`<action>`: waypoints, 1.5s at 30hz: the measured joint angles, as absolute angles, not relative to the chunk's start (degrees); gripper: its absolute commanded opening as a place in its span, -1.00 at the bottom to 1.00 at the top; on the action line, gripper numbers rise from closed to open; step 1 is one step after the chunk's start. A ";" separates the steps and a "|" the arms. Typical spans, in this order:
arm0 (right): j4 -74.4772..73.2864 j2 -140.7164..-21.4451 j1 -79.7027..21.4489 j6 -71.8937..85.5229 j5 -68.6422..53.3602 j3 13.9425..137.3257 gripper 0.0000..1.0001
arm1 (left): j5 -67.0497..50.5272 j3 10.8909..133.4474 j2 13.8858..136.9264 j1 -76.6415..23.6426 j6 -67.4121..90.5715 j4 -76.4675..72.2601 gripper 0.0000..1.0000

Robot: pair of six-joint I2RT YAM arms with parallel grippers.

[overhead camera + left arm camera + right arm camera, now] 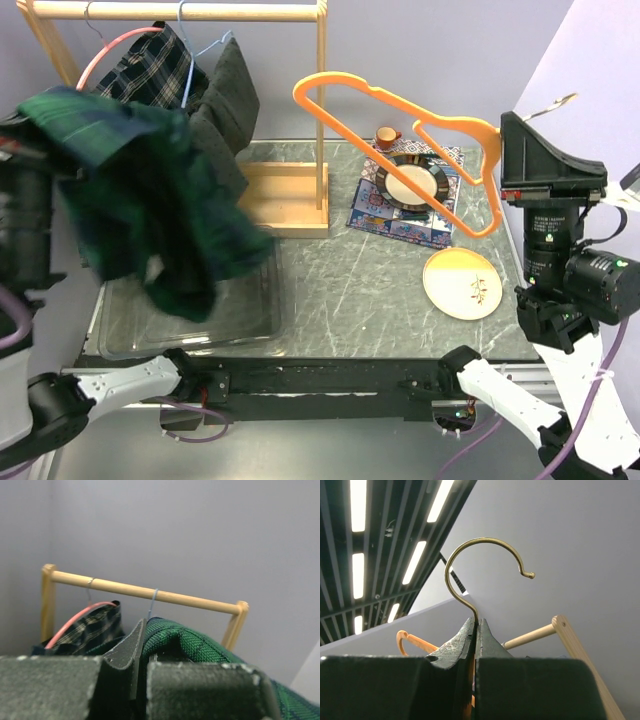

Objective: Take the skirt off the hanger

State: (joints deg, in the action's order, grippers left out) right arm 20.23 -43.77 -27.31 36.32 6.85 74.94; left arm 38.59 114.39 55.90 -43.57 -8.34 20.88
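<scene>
The dark green plaid skirt (150,200) hangs bunched from my left gripper (30,115) at the far left, above a clear tray. It is off the hanger. In the left wrist view my left gripper (145,645) is shut on a fold of the skirt (200,645). The bare orange hanger (400,130) is held in the air over the right half of the table. My right gripper (508,135) is shut on its neck. In the right wrist view my right gripper (476,625) is shut just below the brass hook (480,555), and an orange arm of the hanger (412,642) shows at left.
A wooden rack (320,100) at the back left holds a plaid garment (150,65) on a pink hanger and a dark grey garment (225,95). The clear tray (250,310) lies front left. A patterned mat (375,215) with a dark plate (415,183) and a yellow plate (462,283) lie at right.
</scene>
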 measured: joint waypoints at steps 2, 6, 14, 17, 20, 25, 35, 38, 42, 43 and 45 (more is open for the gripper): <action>19.31 -42.89 -27.31 36.29 7.27 74.39 -1.00 | 39.83 112.88 54.02 -43.57 -8.73 21.02 -0.98; 19.27 -39.97 -27.20 36.86 7.46 70.81 -1.00 | 40.40 108.29 50.65 -43.57 -8.88 21.41 -0.98; 15.40 -34.26 -27.11 40.07 7.42 62.02 -1.00 | 45.23 83.99 46.48 -43.53 0.67 23.94 -0.99; 13.32 -33.17 -27.11 40.64 7.29 60.47 -1.00 | 46.30 77.47 47.94 -43.53 9.17 29.91 -0.98; 11.60 -32.29 -27.11 40.88 7.05 59.29 -1.00 | 47.27 72.82 49.95 -43.53 19.25 37.32 -0.97; 10.04 -31.55 -27.11 41.10 7.03 57.95 -1.00 | 49.52 69.01 49.30 -43.24 34.61 46.70 -0.67; 8.71 -30.87 -27.11 42.11 7.49 56.75 -1.00 | 49.98 64.12 48.82 -33.76 48.93 51.77 -0.61; 7.90 -30.02 -27.11 42.06 8.19 56.53 -1.00 | 49.32 62.11 49.01 -30.96 54.41 54.89 -0.41; 7.11 -29.06 -27.11 41.12 9.54 56.55 -1.00 | 50.06 61.28 48.64 -29.43 63.42 61.71 0.11; 6.83 -28.95 -27.11 40.88 10.00 56.58 -1.00 | 50.72 61.28 48.45 -29.36 66.13 63.57 0.31; 6.13 -28.93 -27.11 40.56 10.83 56.64 -1.00 | 51.57 61.28 48.05 -29.32 70.00 66.67 0.42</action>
State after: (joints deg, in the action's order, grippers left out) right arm 6.13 -28.93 -27.11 40.56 10.83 56.64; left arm 51.57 61.28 48.05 -29.32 70.00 66.67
